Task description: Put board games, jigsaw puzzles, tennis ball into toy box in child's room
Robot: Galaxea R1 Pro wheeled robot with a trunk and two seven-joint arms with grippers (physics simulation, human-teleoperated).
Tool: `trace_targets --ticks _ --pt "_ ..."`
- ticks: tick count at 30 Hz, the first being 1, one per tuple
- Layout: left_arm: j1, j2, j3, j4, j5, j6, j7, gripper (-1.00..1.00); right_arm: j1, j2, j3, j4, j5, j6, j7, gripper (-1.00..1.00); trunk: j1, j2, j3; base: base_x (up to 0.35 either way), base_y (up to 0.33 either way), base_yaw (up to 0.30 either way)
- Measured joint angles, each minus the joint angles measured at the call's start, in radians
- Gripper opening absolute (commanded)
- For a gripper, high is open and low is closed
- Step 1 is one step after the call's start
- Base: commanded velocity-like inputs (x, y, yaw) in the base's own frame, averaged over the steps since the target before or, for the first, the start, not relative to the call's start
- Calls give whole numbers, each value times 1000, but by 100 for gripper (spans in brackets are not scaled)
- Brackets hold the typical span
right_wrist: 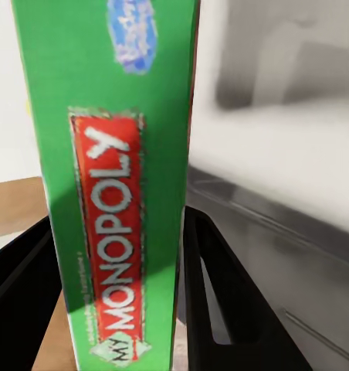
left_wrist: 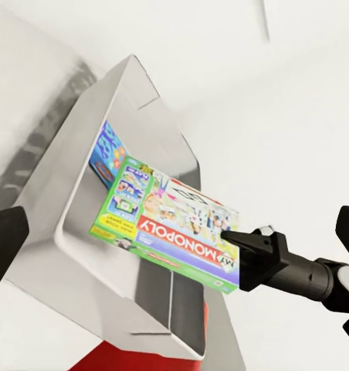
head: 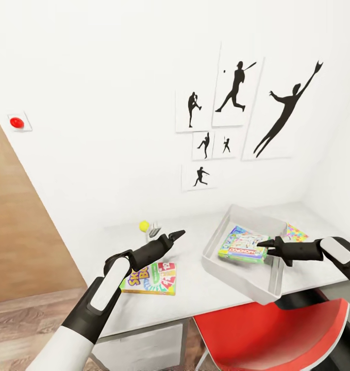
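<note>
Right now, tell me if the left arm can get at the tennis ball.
Probably yes: the left gripper hangs free above the table, close beside the tennis ball, with only a small grey object between them.

Green Monopoly box (right_wrist: 116, 193) edge-on between black jaws

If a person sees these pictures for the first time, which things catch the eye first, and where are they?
First, the green Monopoly box, clamped at its edge by the right gripper over the pale grey toy box, with a blue box under it. Next, the black baseball silhouettes on the white wall and the red chair under the table. A yellow-green game box lies below the left gripper.
</note>
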Motion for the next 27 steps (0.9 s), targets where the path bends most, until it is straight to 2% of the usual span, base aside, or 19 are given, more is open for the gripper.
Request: trace_targets --ticks 27 --pt "0 0 -1 0 0 0 0 100 -6 2 -1 1 0 0 -8 -100 0 0 -41 0 0 0"
